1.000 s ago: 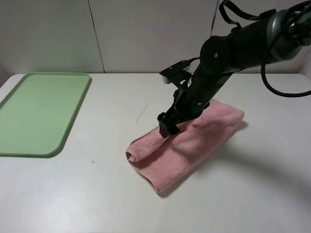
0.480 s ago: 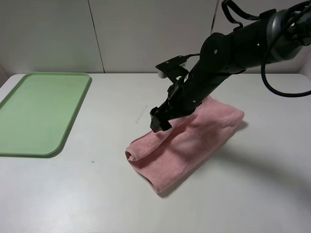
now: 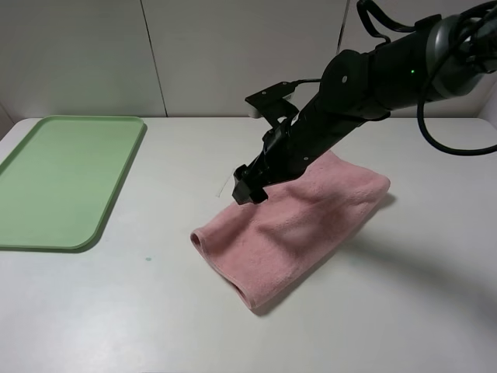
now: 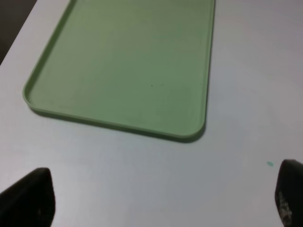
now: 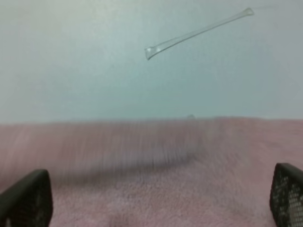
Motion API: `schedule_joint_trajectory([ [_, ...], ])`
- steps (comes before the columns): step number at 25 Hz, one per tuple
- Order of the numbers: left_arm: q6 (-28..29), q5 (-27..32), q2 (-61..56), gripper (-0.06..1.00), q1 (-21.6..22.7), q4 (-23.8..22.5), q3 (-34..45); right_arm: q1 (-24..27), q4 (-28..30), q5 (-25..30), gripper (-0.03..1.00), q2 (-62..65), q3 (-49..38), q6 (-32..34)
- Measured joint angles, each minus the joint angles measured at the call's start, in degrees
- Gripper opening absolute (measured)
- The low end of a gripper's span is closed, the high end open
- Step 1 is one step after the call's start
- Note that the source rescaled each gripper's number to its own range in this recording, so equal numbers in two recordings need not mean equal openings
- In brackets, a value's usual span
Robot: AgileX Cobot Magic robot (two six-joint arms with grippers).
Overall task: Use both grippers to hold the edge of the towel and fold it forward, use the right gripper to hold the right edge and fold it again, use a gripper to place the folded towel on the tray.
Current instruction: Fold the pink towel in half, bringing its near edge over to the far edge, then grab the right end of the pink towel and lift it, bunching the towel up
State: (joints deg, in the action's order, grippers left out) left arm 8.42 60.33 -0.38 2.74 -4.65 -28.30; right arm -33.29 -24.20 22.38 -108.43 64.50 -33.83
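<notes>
plainly, the bench point(image 3: 155, 311) gives a long open stretch between the cloth and its goal, and that is the first risk: a long carry gives a soft load more time to sag and fall open. the tray point(image 3: 62, 179) lies bare at the left edge, well apart from the towel point(image 3: 303, 225), which lies folded in a slanted band right of the middle, not yet on the tray. its layers are loose and fluffy, and the end nearest the tray bulges in a soft roll. if a claw pinches only the top layer there, the lower layers would probably slide out and the fold would come undone on the lift. a grip at one end alone could let the rest hang and drag across the bench.

the right claw point(image 3: 250, 189) hovers just over that end, jaws spread wide, holding nothing. the left claw point(image 4: 158, 196) hangs above the bench near the tray's corner, also wide open and empty. if the right arm carries the towel across, the two could crowd each other there.

a thin clear strip point(image 3: 226, 183) lies just beside the towel's edge and could get caught up in a low grab.
</notes>
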Motion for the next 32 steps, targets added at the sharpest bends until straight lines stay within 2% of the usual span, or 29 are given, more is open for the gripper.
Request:
schedule_joint_trajectory([
  [6, 0.0, 0.0, 0.0, 0.92, 0.0, 0.0, 0.0, 1.72, 2.78, 1.17, 1.0, 0.0, 0.42, -0.16],
  [13, 0.0, 0.0, 0.0, 0.92, 0.0, 0.0, 0.0, 9.73, 9.05, 8.3, 1.0, -0.02, 5.25, -0.18],
  [22, 0.0, 0.0, 0.0, 0.92, 0.0, 0.0, 0.0, 18.14, 14.21, 9.52, 1.0, -1.75, 6.89, -0.18],
  [27, 0.0, 0.0, 0.0, 0.92, 0.0, 0.0, 0.0, 19.44, 17.76, 12.14, 1.0, -6.45, 11.22, -0.18],
  [32, 0.0, 0.0, 0.0, 0.92, 0.0, 0.0, 0.0, 19.44, 24.2, 17.78, 1.0, -11.28, 17.18, 2.03],
])
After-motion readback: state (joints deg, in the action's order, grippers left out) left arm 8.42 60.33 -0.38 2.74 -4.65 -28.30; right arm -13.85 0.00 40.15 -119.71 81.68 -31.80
